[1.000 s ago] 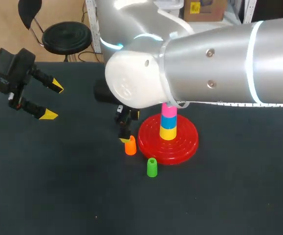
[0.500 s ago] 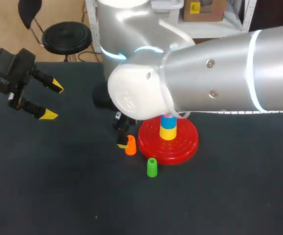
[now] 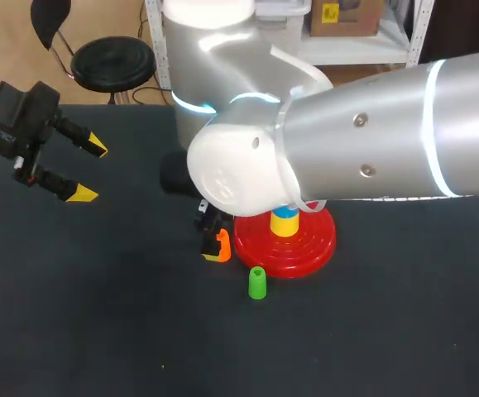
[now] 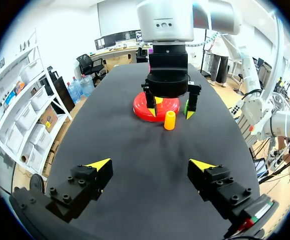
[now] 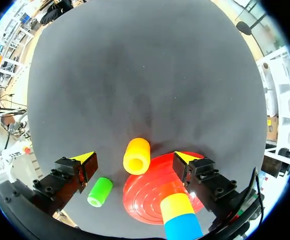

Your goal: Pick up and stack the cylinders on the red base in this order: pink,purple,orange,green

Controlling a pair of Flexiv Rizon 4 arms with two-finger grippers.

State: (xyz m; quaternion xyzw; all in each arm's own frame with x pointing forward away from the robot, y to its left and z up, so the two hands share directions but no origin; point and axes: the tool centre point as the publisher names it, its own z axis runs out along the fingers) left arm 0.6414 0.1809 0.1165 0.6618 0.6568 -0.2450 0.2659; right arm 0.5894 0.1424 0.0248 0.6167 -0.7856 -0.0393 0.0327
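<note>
Right gripper (image 5: 134,158) hangs with its yellow-tipped fingers spread wide, one on each side of the orange cylinder (image 5: 136,155) and neither touching it. That cylinder stands upright near the middle of the table (image 3: 98,331), just beside the rim of the red base (image 5: 150,192) on the side facing the table's left edge. The green cylinder (image 3: 257,283) stands close by, toward the near edge. It looks like small, stiff, smooth plastic, so it is probably light and somewhat slippery. A firm pinch across its curved sides at mid-height should keep it upright for the post, where yellow (image 5: 176,206) and blue pieces already sit. Left gripper (image 3: 90,172) hangs wide open and empty near the table's left edge.
</note>
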